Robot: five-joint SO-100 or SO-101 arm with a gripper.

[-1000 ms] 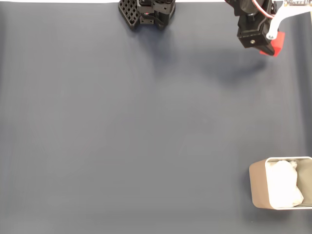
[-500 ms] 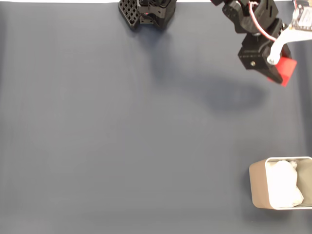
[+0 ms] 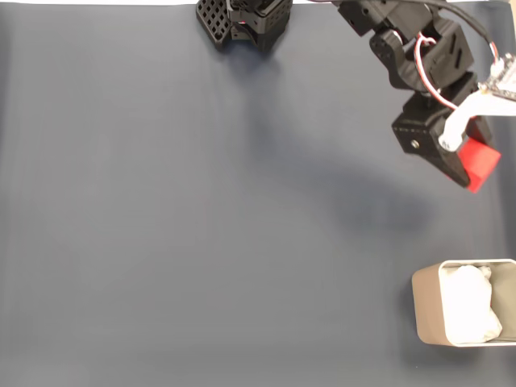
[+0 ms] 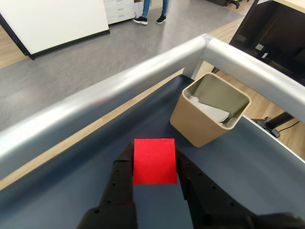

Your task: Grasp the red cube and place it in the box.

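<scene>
my gripper (image 3: 472, 165) upper right of the fixed view, clamped on the red cube (image 3: 480, 164) | cube off the mat, lower centre of the wrist view (image 4: 154, 161) | the box (image 3: 427, 310) lower right corner, almost straight down-frame from the cube, well apart

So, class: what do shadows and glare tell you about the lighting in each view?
Fixed view: the arm's soft, blurred shadow on the mat suggests diffuse light, no glare. Wrist view: a bright sheen runs along the metal rail, and the cube looks evenly lit.
</scene>
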